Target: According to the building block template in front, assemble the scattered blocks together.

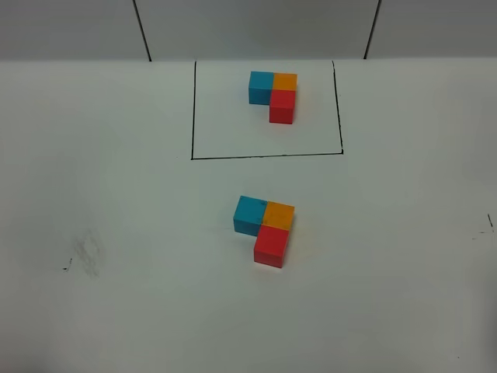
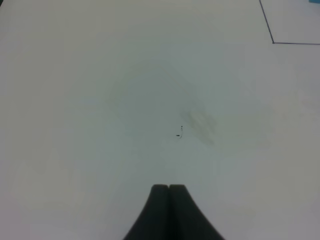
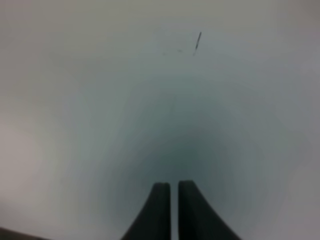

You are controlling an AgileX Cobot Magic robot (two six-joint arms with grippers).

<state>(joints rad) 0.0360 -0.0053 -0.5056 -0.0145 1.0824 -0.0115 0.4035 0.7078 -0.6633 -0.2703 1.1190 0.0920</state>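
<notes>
Covering the whole field, a white matte worktop [image 1: 116, 311] runs back to a pale wall with two dark vertical seams. Faint grey scuff [image 2: 200, 125] on the worktop, ahead of the left end effector [image 2: 169, 187]; a short dark pen tick [image 3: 198, 41] lies ahead of the right end effector [image 3: 174, 185].

Left end effector: fingertips pressed together, nothing between them. Right end effector: fingertips all but meeting, only a hairline gap, also empty (right wrist view is blurred and vignetted, so little else can be read there). Neither arm appears in the high view.

Building block template [image 1: 273, 93]: blue and orange side by side, red below orange, inside the black-line rectangle [image 1: 264, 155]. Only a corner of that rectangle is caught by the left wrist camera, far ahead of the left end effector and off to one side.

Scattered blocks [image 1: 264, 229]: blue, orange and red touching in the same L, slightly rotated, just outside the rectangle's near edge. Well apart from both end effectors; nothing stands between them and the template.
</notes>
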